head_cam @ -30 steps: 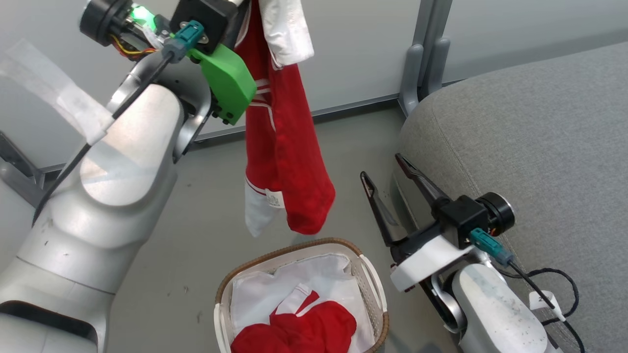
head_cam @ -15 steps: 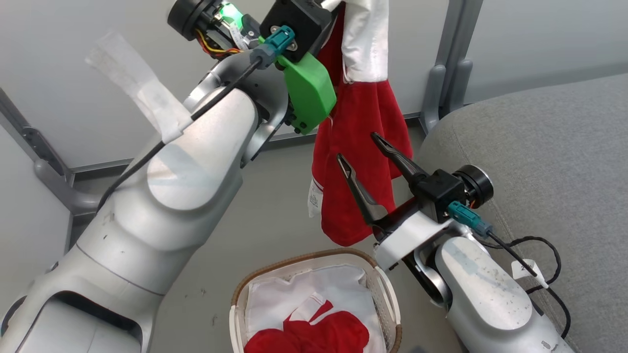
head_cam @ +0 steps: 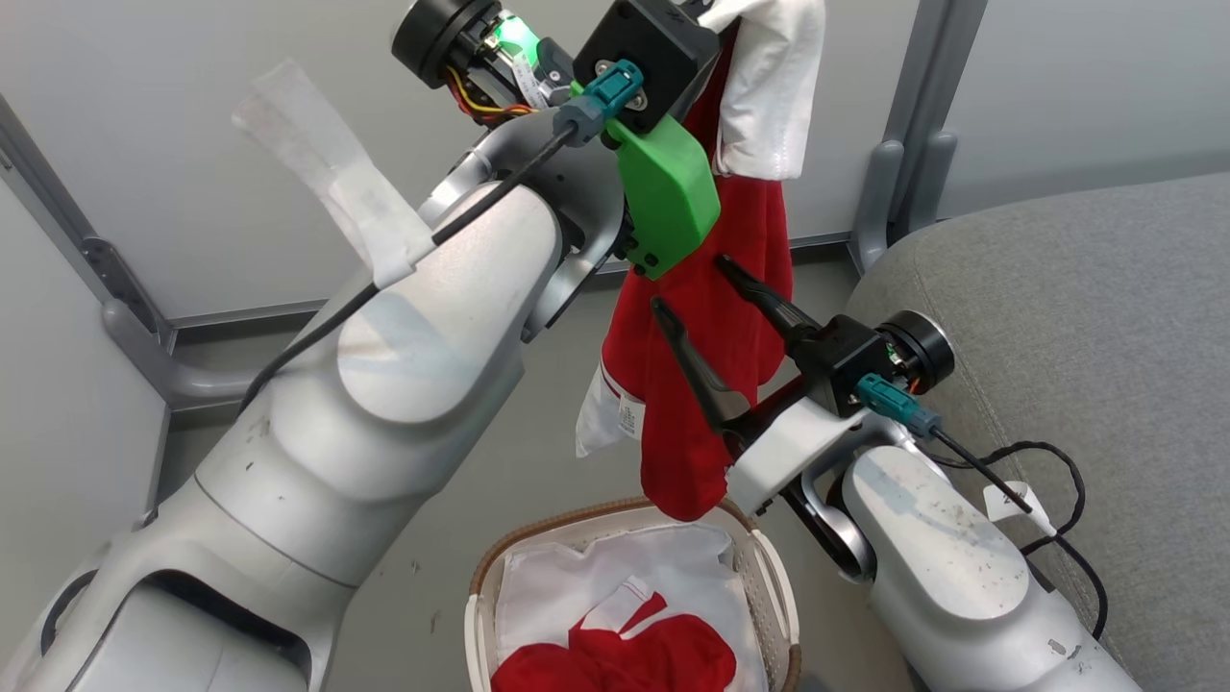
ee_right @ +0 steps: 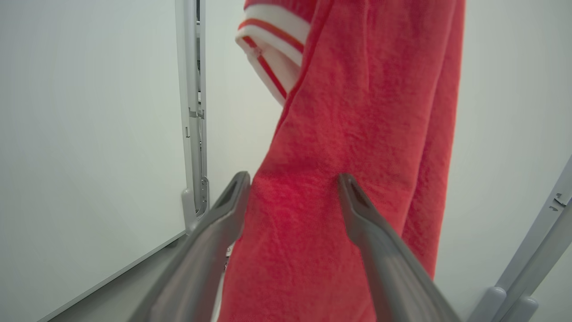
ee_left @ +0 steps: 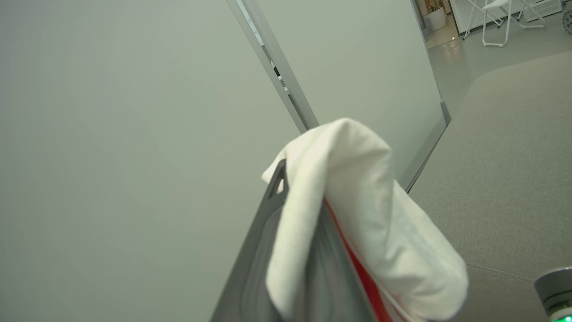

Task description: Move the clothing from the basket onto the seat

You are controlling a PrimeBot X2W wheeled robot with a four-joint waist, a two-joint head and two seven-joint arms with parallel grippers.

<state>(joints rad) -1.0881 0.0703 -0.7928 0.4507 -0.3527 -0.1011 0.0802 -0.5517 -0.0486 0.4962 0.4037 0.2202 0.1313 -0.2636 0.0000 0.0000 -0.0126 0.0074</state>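
My right gripper [head_cam: 692,285] has swung in from 3 o'clock, fingers [head_cam: 692,370] spread wide and empty before the soft red white-trimmed garment [head_cam: 716,351], which hangs from my clamped left gripper [ee_left: 295,188] at 12, above the oval perforated white basket [head_cam: 538,540].

head: we look down on basket [head_cam: 772,598], hanging garment [head_cam: 684,459]
left wrist: close, facing wall [ee_left: 111,156]
right wrist: close on same garment

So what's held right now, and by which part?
The left gripper pinches the red garment by its white upper end; the right gripper is open, holding nothing.
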